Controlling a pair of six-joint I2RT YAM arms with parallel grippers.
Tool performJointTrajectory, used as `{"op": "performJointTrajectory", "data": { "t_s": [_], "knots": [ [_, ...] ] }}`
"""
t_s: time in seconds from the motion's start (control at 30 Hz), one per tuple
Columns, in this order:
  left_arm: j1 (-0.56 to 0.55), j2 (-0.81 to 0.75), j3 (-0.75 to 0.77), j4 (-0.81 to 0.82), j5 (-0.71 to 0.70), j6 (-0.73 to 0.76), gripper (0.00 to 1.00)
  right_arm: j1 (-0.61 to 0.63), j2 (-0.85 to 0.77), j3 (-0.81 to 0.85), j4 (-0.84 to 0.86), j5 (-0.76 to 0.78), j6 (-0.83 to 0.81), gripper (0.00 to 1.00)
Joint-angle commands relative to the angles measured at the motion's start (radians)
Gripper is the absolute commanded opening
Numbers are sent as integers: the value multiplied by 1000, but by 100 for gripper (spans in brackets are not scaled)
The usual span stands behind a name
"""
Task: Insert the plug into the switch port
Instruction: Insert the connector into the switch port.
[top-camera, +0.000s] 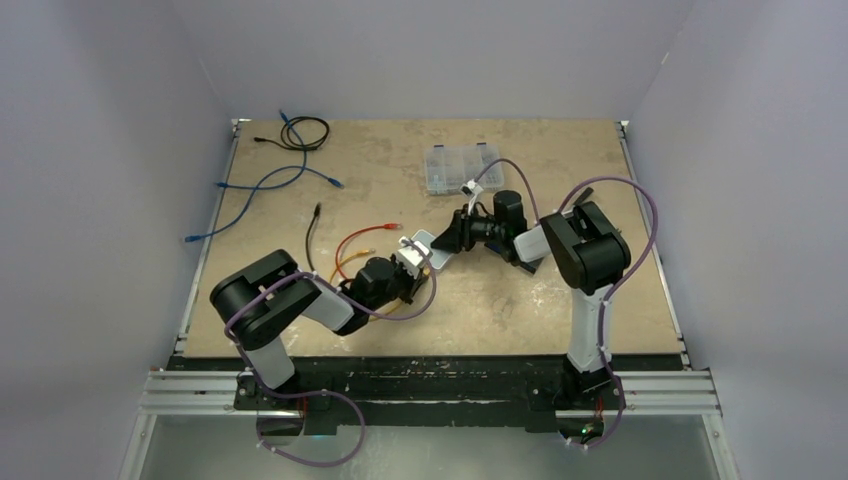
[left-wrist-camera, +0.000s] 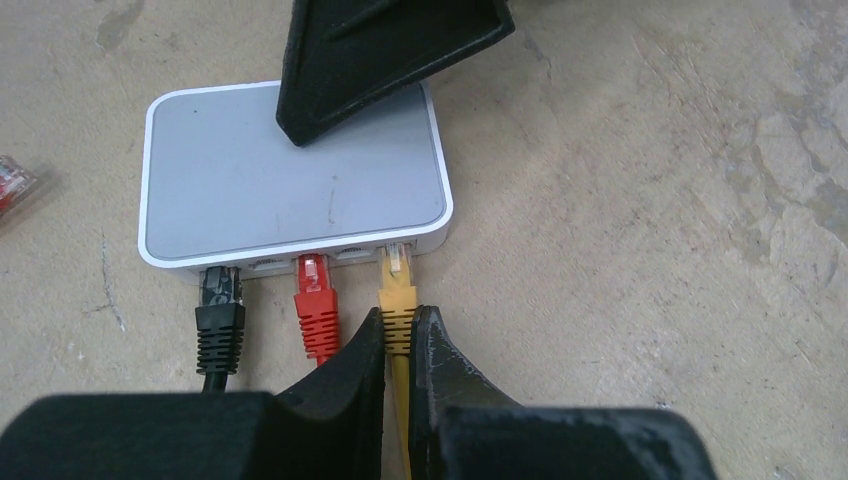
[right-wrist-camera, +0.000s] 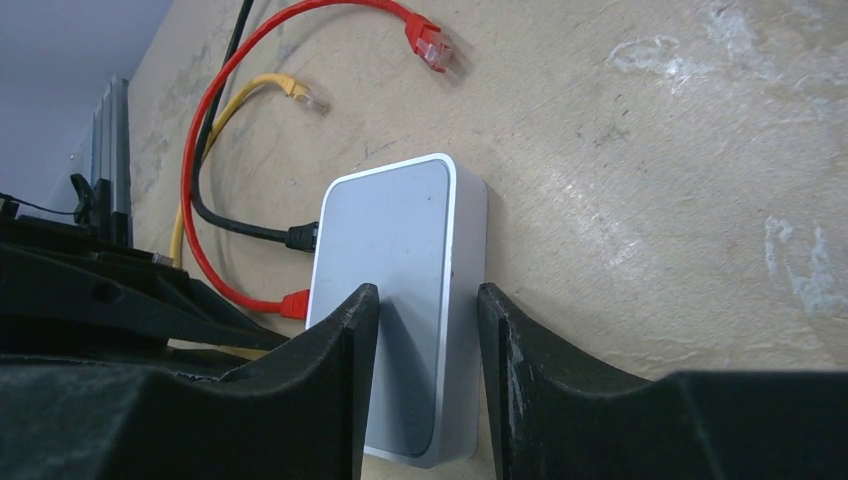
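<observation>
The yellow plug (left-wrist-camera: 397, 275) sits in the end port of the switch (left-wrist-camera: 250, 190), beside 2 others, red (left-wrist-camera: 314, 290) and black (left-wrist-camera: 219, 300). The left claw (left-wrist-camera: 399, 330) is pinched tight on its boot. The right claw (right-wrist-camera: 428, 292), jaws partly apart, straddles the switch's edge opposite the ports.

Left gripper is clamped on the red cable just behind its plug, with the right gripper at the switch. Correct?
No: the left gripper is clamped on the yellow cable, not the red cable, as the left wrist view shows. The right gripper is indeed at the switch.
</observation>
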Motion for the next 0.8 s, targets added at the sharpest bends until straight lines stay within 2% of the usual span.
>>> {"op": "performJointTrajectory", "data": {
  "t_s": [0.0,0.1,0.47,0.77],
  "knots": [
    [1,-13,72,138,-133,-41,0,49,30,4,-141,-85,-13,42],
    [2,-2,73,163,-207,-80,0,55,30,10,-151,-84,-18,41],
    [-22,68,88,254,-338,-143,0,98,34,29,-152,-99,-7,37],
    [-54,79,25,467,-557,-135,0,121,56,46,-154,-123,5,36]
  ]
}}
